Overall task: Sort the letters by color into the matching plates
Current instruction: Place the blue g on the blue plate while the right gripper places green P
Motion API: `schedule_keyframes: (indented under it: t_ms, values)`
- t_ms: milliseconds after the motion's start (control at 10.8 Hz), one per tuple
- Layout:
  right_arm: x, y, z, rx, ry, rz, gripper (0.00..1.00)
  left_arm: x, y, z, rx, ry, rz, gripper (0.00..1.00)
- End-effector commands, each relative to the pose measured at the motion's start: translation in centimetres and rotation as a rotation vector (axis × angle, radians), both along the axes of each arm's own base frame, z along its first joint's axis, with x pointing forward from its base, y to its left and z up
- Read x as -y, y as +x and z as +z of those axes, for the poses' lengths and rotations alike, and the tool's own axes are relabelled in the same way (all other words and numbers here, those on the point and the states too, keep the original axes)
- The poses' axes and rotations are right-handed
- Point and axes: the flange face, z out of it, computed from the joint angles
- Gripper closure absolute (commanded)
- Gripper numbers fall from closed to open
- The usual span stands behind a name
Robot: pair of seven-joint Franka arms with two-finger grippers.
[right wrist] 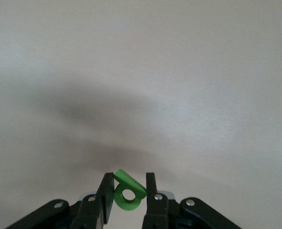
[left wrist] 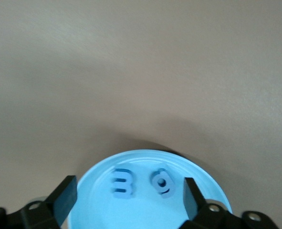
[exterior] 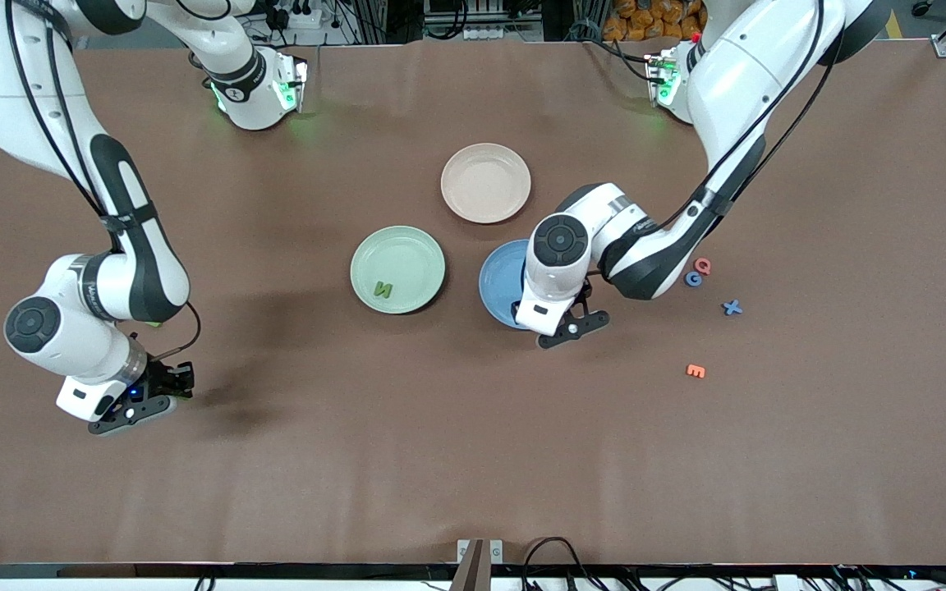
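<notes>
My right gripper [exterior: 163,392] is shut on a bright green letter [right wrist: 129,193] with a round hole, held tilted between the fingers [right wrist: 105,192]. It is over bare table toward the right arm's end. My left gripper [exterior: 573,326] is open and empty over the blue plate [exterior: 499,279]. In the left wrist view the blue plate [left wrist: 145,214] holds a blue 3 [left wrist: 122,183] and a second blue letter [left wrist: 162,182] between my spread fingers [left wrist: 64,195]. The mint green plate [exterior: 407,246] holds a green N [exterior: 383,288]. A blue G [exterior: 693,279] and a blue X [exterior: 732,308] lie on the table.
A pale pink plate [exterior: 485,182] stands farther from the front camera than the two other plates. A red Q [exterior: 702,265] touches the blue G. An orange E [exterior: 695,371] lies nearer to the front camera than the X.
</notes>
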Motion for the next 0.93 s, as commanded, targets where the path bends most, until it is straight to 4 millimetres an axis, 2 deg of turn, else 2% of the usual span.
schedule_keyframes:
  t_ms: [0, 185, 370, 648, 833]
  values:
    - [-3.0, -1.3, 3.2, -0.049, 0.098, -0.129, 0.69, -4.4, 1.3, 4.9, -0.005, 0.069, 0.074, 0.00]
    - [-5.8, -2.7, 4.0, -0.076, 0.137, -0.210, 0.69, -9.6, 3.4, 5.5, -0.050, 0.040, 0.183, 0.00]
    - [-9.4, -4.5, 4.0, -0.111, 0.172, -0.264, 0.69, -11.8, 3.1, 6.0, -0.054, 0.054, 0.183, 0.00]
    - [-15.2, -6.8, 3.7, -0.145, 0.164, -0.281, 0.69, -13.3, 2.7, 5.9, -0.074, 0.082, 0.172, 0.00]
    - [-18.6, -9.0, 4.0, -0.173, 0.180, -0.281, 0.69, -13.7, 2.2, 4.9, -0.096, 0.093, 0.172, 0.00]
